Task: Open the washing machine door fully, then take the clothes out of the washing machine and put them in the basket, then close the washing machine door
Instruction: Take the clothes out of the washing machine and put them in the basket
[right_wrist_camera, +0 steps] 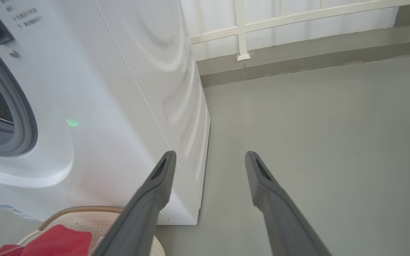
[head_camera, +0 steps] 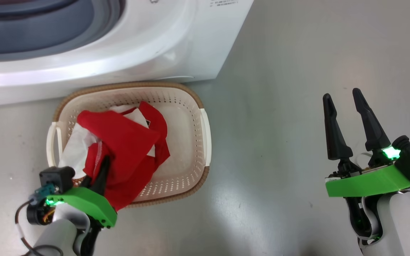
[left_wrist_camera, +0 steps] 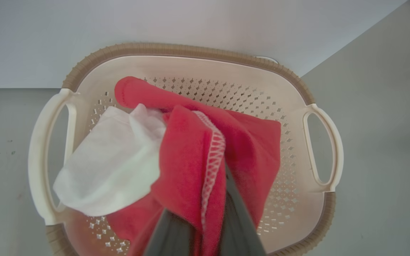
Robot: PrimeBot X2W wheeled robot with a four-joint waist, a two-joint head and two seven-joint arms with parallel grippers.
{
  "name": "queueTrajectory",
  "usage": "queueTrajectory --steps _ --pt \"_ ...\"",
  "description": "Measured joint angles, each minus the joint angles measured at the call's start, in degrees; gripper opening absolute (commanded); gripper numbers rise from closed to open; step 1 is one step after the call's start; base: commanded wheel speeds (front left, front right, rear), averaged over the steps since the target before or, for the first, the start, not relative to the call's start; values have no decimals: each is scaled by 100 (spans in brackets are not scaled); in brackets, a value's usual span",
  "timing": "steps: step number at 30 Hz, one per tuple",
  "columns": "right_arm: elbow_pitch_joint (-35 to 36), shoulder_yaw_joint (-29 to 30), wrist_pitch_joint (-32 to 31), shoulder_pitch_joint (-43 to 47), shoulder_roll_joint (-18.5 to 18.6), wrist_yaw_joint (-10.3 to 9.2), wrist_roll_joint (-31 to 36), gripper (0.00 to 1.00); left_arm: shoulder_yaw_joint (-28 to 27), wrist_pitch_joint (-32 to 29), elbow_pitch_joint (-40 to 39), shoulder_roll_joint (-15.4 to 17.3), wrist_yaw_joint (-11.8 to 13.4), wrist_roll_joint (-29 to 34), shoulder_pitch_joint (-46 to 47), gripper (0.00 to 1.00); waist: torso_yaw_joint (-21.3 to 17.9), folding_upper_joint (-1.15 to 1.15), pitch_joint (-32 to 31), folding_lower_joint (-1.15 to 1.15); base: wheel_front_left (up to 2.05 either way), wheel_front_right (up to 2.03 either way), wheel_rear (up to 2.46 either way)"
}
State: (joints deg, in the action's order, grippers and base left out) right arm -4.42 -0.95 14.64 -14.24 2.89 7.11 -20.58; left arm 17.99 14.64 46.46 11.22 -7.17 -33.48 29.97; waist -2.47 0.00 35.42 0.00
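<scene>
A: Left side first. What do we have on our left gripper (head_camera: pixel 101 167)?
B: Clamped on the clothes (head_camera: pixel 126 149). Red fabric is pinched between the fingers (left_wrist_camera: pixel 238 217), over the basket's near left corner.
A: Where does the bundle sit?
B: In the basket (head_camera: pixel 190 106), left half. We see red folds plus a white piece (left_wrist_camera: pixel 109 167) against the left wall. One red edge hangs over the near rim.
A: Basket position?
B: On the floor (head_camera: pixel 279 124), far rim right at the front of the washing machine (head_camera: pixel 155 42), near its right corner. We can't tell if they touch.
A: Right side?
B: Our right gripper (head_camera: pixel 341 95) is over bare floor, well right of the basket, fingers spread apart, empty.
</scene>
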Motion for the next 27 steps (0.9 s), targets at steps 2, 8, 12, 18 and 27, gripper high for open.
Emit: queueTrajectory --steps 2,8,12,18,27 --pt "25 0 0 -1 0 0 0 100 81 0 170 19 0 -54 115 0 -16 0 62 0 0 0 0" --pt "91 10 0 -10 0 0 1 100 305 0 501 64 0 -218 488 0 -63 0 285 0 0 0 0" --pt "149 32 0 -18 -1 0 1 100 403 0 645 85 0 -259 728 0 -89 0 462 0 0 0 0" --pt "177 53 0 -141 0 0 0 100 424 0 817 97 0 -302 982 41 -116 0 709 0 0 0 0" --pt "185 80 0 -157 0 0 0 100 423 0 867 125 0 -352 1053 100 -125 0 752 0 0 0 0"
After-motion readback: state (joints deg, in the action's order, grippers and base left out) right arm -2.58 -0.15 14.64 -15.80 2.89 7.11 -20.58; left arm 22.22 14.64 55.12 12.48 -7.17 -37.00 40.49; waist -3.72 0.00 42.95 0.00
